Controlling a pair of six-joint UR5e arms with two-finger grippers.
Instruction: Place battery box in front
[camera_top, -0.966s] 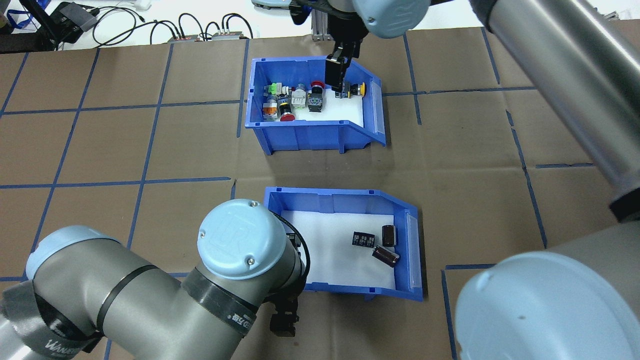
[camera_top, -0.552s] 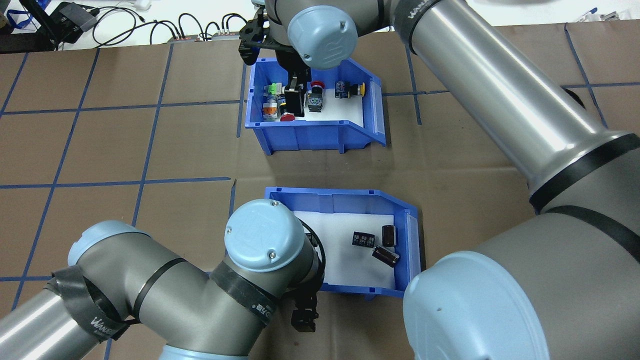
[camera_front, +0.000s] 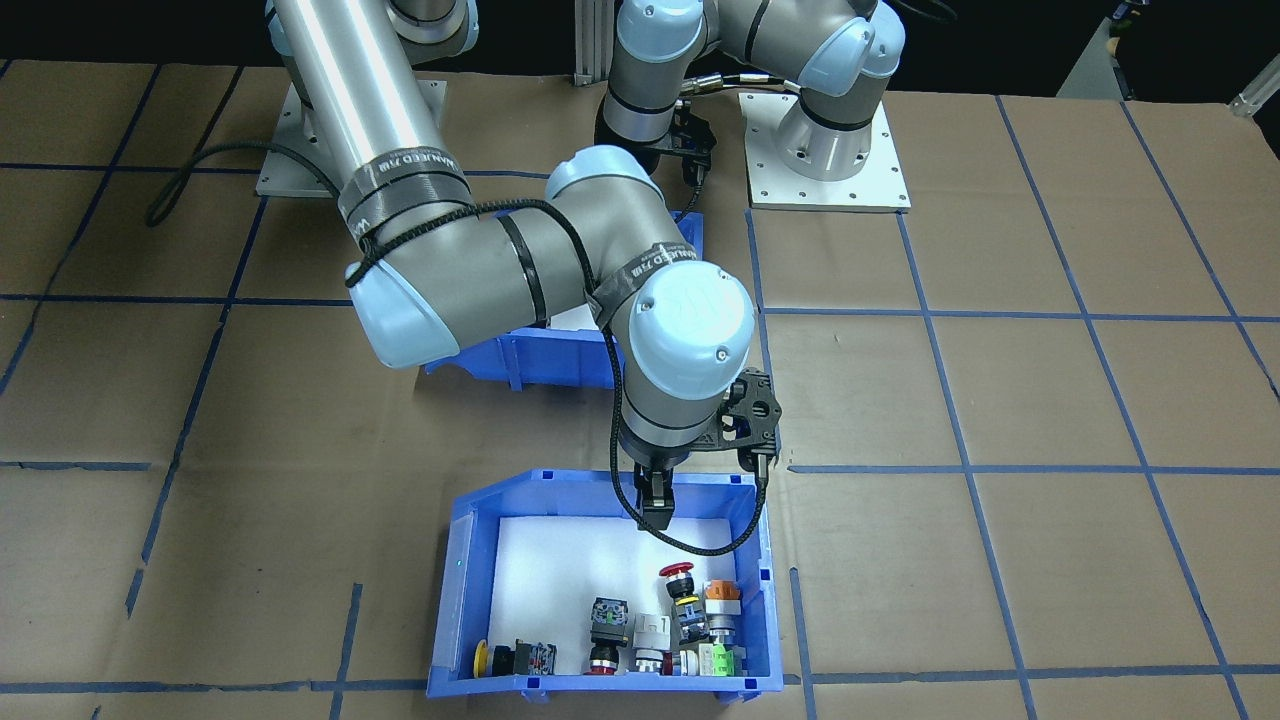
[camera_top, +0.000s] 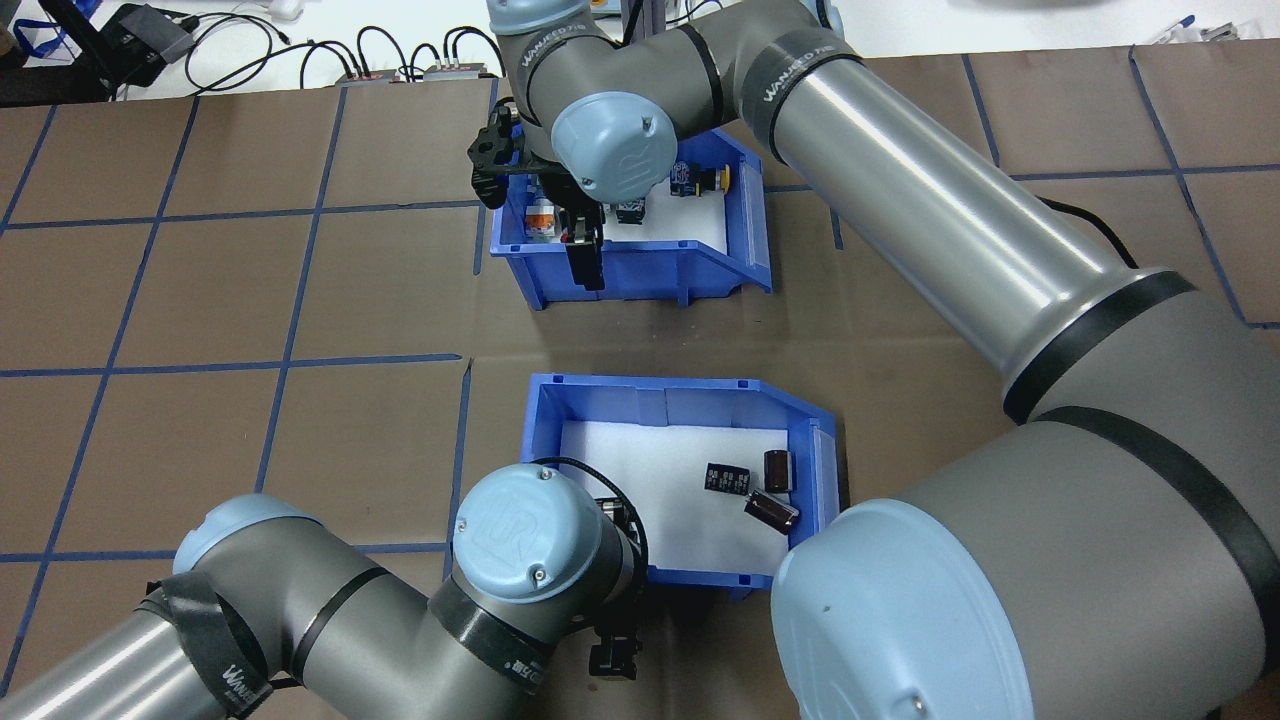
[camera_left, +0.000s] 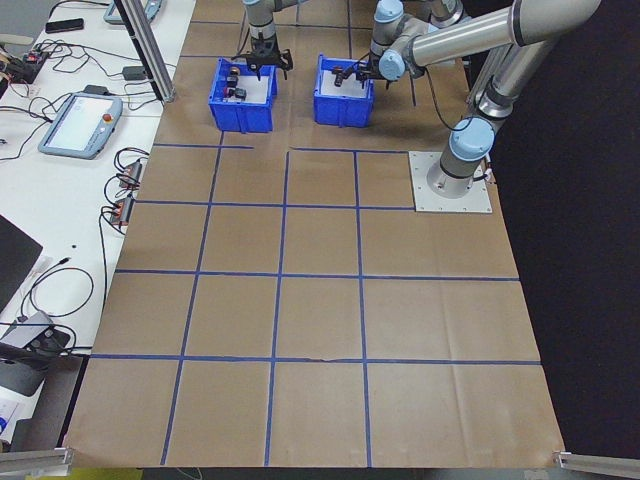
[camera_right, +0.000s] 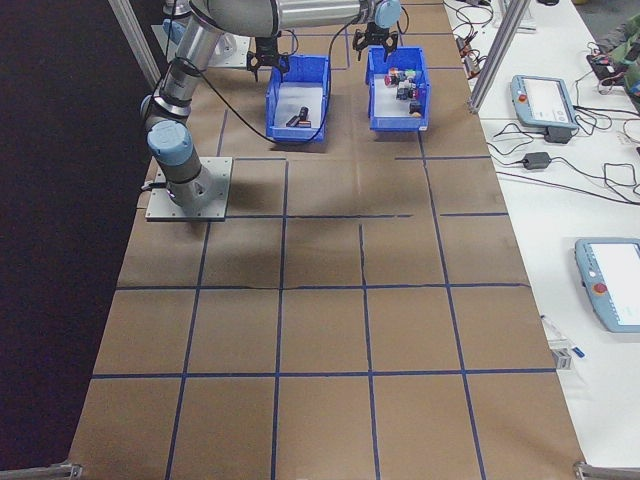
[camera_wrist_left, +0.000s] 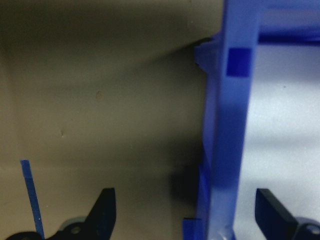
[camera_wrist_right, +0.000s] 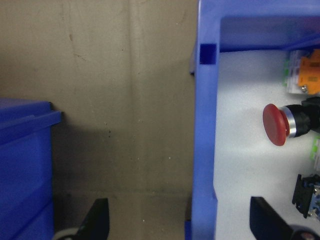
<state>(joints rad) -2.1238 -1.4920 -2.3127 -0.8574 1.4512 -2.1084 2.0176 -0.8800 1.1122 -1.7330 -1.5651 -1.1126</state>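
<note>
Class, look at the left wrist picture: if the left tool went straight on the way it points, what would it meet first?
Most likely the near wall of the battery box. The left tool is open, one finger outside over the brown table, the other over the white liner, so the wall lies between them. Depth is unclear.

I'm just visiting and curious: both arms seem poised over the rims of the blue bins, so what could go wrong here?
The left end effector straddles the battery box wall while open; a shallow grip might let the box tilt, rolling its cylinders. The right end effector straddles the switch bin wall, close to the red button.
</note>
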